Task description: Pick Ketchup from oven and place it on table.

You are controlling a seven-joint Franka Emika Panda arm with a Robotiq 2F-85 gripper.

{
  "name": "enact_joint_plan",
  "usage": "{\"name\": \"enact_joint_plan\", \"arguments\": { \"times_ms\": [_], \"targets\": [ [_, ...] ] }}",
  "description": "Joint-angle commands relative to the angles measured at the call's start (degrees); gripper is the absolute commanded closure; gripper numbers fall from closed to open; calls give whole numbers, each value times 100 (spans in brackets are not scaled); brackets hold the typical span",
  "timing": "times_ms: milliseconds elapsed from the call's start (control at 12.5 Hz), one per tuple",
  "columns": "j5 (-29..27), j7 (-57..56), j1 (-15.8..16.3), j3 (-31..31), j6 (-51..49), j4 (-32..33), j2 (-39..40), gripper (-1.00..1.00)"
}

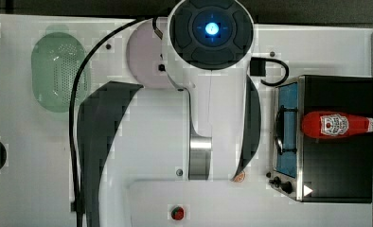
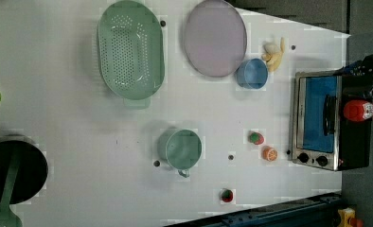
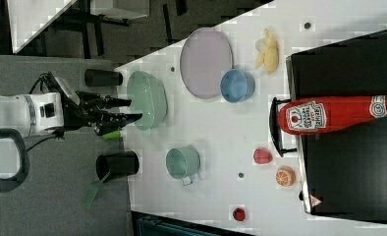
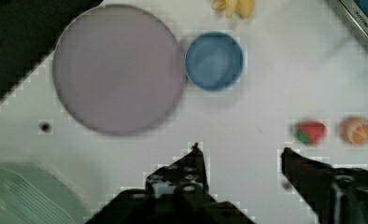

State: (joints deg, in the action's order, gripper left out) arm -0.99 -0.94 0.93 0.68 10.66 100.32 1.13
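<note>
**Ketchup on oven roof, gripper well away and empty**

Ketchup (image 3: 336, 114) lies on the black roof of the oven (image 3: 348, 162), near the front edge, just above the door handle. In the top view the bottle (image 1: 338, 125) points its white cap toward the top view's right; the left view puts it (image 2: 360, 110) on the oven (image 2: 324, 120) at the left view's right edge.

Gripper (image 4: 240, 158) is apart from the bottle, hanging above the table (image 4: 247, 116). Jaws stand apart, nothing between them. In the right view the gripper (image 3: 127, 110) sits near the green colander (image 3: 147, 100), far across the table from the oven. Under the fingers (image 4: 189, 170) in the wrist view: lilac plate (image 4: 116, 67), blue bowl (image 4: 214, 60), strawberry toy (image 4: 309, 132), orange slice toy (image 4: 357, 130), banana (image 4: 233, 7).

Label on the bottle is white with a dark crest shape and dark print; letters too small to read, no brand legible. A white triangle sticker (image 1: 307, 190) marks the oven roof corner near the knobs; its content unreadable.

Other items: green mug (image 2: 182, 149), small red-green toy (image 2: 227, 195) near the table edge, black pot (image 2: 14, 168) with green spatula (image 2: 4, 208).
</note>
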Motion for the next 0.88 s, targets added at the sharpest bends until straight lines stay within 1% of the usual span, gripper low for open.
{"name": "enact_joint_plan", "arguments": {
  "times_ms": [80,240,480,640,880],
  "targets": [
    [139,312,-170,267,-851,519,-1593,-58],
    [140,312,-174,290,-842,520,-1591,-99],
    [145,311,-256,511,-747,518,-1562,-100],
    [147,311,-381,858,-532,517,-1457,-100],
    [146,309,-534,1537,-98,508,-1171,-100]
  ]
}}
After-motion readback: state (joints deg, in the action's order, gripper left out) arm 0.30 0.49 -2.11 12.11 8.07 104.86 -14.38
